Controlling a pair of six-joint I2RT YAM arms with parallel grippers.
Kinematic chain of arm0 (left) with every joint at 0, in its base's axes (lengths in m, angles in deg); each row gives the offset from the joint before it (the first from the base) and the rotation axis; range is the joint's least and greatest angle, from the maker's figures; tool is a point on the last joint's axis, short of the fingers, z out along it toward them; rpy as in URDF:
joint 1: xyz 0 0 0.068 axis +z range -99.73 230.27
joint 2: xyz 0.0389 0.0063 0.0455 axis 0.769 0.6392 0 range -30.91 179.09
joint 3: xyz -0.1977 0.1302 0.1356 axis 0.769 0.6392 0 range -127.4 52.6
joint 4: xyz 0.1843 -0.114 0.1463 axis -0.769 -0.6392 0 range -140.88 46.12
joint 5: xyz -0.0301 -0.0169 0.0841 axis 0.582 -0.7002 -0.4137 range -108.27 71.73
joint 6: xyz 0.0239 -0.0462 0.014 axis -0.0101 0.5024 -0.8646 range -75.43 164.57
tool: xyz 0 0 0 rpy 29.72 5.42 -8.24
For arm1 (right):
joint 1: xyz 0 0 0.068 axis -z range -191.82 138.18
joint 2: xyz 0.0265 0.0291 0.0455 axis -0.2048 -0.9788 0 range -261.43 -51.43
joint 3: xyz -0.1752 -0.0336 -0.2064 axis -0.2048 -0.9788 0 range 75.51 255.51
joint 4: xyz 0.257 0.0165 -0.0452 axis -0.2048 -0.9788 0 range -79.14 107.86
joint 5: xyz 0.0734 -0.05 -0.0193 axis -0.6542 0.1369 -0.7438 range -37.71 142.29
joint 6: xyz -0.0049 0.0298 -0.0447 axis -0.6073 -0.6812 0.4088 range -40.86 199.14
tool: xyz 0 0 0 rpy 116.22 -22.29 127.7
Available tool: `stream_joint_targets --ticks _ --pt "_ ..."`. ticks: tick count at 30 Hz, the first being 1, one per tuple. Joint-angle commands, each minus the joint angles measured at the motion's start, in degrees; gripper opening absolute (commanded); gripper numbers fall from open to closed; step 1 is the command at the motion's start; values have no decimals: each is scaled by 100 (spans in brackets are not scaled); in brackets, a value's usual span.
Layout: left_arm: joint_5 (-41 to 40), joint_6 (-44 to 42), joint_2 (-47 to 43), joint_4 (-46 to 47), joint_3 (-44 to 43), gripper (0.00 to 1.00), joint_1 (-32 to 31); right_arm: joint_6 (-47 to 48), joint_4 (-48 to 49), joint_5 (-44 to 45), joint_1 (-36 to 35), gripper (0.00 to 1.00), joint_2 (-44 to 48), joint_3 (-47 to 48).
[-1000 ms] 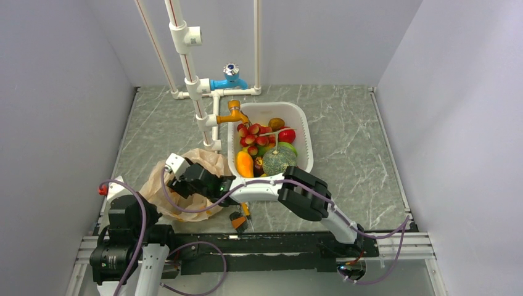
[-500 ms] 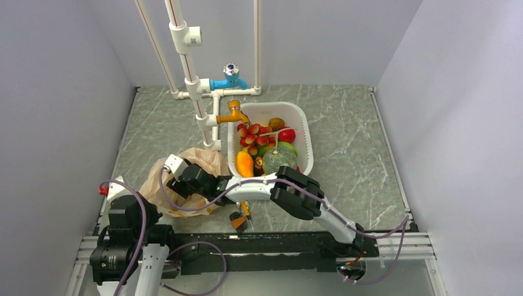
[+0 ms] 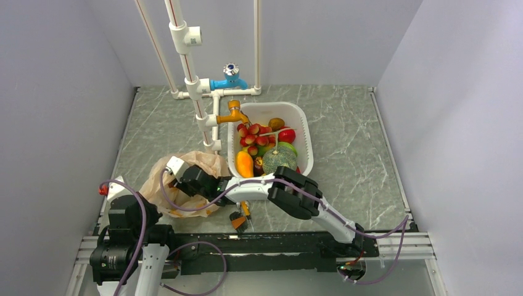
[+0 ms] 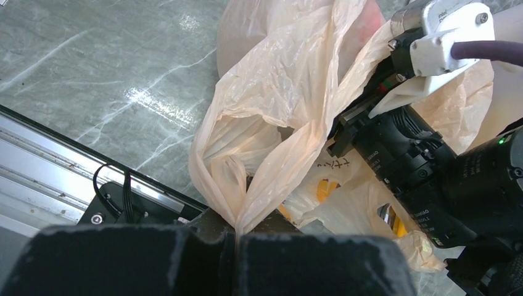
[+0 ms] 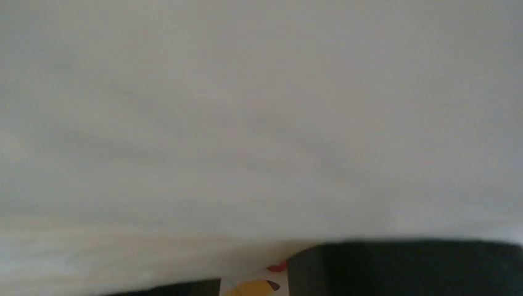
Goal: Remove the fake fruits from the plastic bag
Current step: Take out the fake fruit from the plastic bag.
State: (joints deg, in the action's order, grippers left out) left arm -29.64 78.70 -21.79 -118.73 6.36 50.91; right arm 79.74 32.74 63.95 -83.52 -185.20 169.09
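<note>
Right arm (image 3: 290, 194) has moved down, sinking its claw further into the plastic bag (image 3: 154, 185).

Crumpled at the near left of the table (image 3: 351, 123), the bag is held up by the left gripper (image 4: 235, 237), whose jaws are pressed together on a pinched fold of its edge. The right gripper (image 4: 343, 132) is buried in the mouth, film smothering its camera, so I cannot tell whether it has anything or is empty. To the right, the white basin (image 3: 306, 139) already holds the melon (image 3: 279, 159), the grapes (image 3: 253, 137) and the red round fruit (image 3: 286, 135). A red speck (image 5: 277, 266) shows under the film; likely something remains inside, so emptying looks nearly finished.
</note>
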Motion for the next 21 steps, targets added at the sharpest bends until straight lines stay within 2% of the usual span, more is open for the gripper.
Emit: stream_joint_targets --ticks 1,5,9,14,21 --pt "65 -19 -62 111 -5 0 -3 -47 188 -6 51 32 361 64" --pt "65 -25 -50 124 -8 0 -3 -51 186 -57 51 16 534 42" --pt "67 -32 -79 109 0 0 -3 -51 154 -78 55 11 702 28" --pt "56 -17 -40 128 1 0 -3 -51 41 -159 52 0 1055 -94" --pt "184 -70 -1 156 -17 0 -3 -328 -60 -442 21 0 1640 -455"
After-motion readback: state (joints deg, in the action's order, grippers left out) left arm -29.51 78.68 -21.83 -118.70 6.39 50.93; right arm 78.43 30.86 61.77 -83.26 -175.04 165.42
